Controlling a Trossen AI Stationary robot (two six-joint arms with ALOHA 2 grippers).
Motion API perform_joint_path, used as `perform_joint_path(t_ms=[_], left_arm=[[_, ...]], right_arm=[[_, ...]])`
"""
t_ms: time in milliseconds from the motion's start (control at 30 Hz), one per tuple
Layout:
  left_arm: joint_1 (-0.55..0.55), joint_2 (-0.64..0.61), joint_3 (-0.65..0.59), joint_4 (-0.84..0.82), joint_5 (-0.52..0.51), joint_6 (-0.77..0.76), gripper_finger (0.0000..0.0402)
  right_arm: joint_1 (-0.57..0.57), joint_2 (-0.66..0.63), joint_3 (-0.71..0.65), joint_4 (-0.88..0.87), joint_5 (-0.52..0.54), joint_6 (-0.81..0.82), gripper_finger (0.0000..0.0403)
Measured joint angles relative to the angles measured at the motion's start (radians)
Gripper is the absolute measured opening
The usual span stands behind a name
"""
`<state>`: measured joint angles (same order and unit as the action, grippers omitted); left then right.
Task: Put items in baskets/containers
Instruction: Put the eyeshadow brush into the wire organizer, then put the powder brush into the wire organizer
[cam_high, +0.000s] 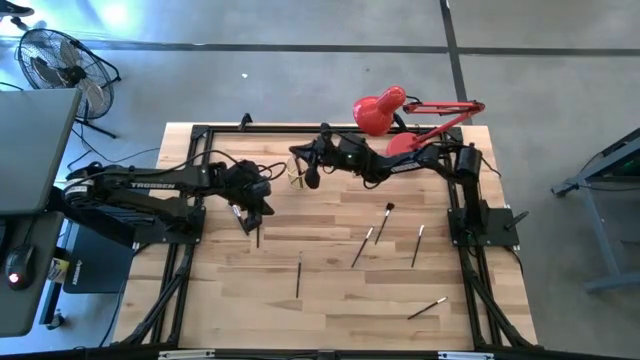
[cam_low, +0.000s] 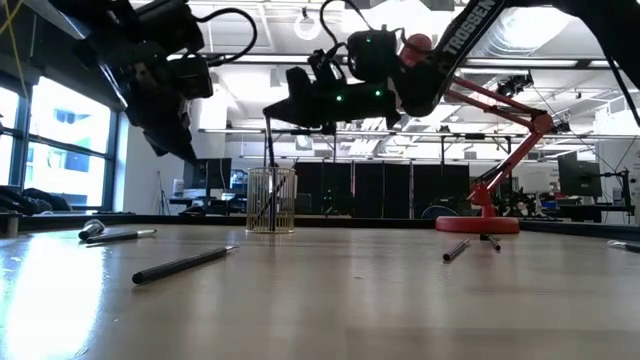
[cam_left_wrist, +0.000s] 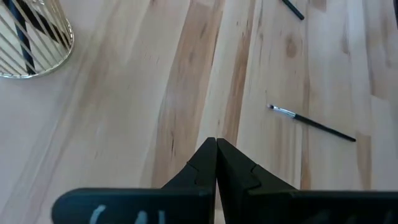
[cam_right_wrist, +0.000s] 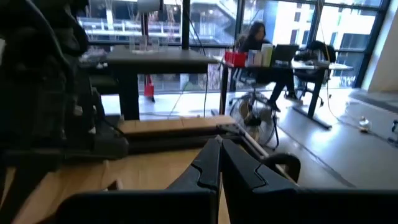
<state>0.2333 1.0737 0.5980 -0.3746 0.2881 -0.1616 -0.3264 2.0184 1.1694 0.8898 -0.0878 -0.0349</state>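
Observation:
The clear ribbed cup (cam_low: 272, 200) stands near the table's far middle, with dark sticks leaning inside it (cam_left_wrist: 22, 31). My right gripper (cam_low: 268, 108) hovers level just above the cup, shut on one thin stick (cam_low: 270, 145). My left gripper (cam_high: 252, 218) is left of the cup, raised off the wood and shut on nothing (cam_left_wrist: 216, 142). Several more dark sticks lie flat on the table: one just nearer than the left gripper (cam_high: 257, 236), one near the middle (cam_high: 298, 275), and others to the right (cam_high: 362, 247) (cam_high: 417, 245) (cam_high: 427, 307). My right gripper pinches the stick by its upper end (cam_low: 269, 120). The fingers lie level, across the stick. It hangs upright below the fingertips, and its lower end reaches into the cup. In the right wrist view the fingers themselves hide the stick.
A red desk lamp (cam_high: 380, 110) stands at the far right, its round base (cam_low: 478, 224) on the table behind the right arm. A black frame (cam_high: 200, 135) runs along the table's edges. Bare wood lies in front of the cup and toward the near edge.

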Motion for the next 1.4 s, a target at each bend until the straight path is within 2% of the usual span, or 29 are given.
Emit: perform_joint_path(t_ms=[200, 667, 867, 1033, 1200, 1300, 1400], left_arm=[[0.001, 0.001, 0.0, -0.02, 0.009, 0.047, 0.0], [0.002, 0.001, 0.0, -0.017, -0.021, 0.086, 0.0], [0.002, 0.001, 0.0, -0.017, -0.021, 0.084, 0.0], [0.002, 0.001, 0.0, -0.015, -0.021, 0.008, 0.0], [0.002, 0.005, 0.0, 0.05, -0.046, -0.137, 0.0], [0.002, 0.005, 0.001, 0.102, -0.123, -0.241, 0.0], [-0.022, 0.005, 0.017, 0.083, -0.263, -0.414, 0.0]], right_arm=[[0.0, 0.0, 0.0, -0.079, 0.017, 0.008, 0.001], [0.001, 0.0, 0.0, -0.083, 0.03, 0.036, 0.0072], [0.015, -0.071, 0.0, -0.129, 0.028, 0.016, 0.0077], [0.051, -0.209, 0.0, -0.431, 0.028, -0.03, 0.006], [0.089, -0.356, 0.0, -0.861, 0.061, 0.064, 0.0018], [0.111, -0.416, 0.0, -1.104, 0.153, 0.134, 0.0004], [0.128, -0.454, 0.0, -1.293, 0.237, 0.187, 0.0011]])
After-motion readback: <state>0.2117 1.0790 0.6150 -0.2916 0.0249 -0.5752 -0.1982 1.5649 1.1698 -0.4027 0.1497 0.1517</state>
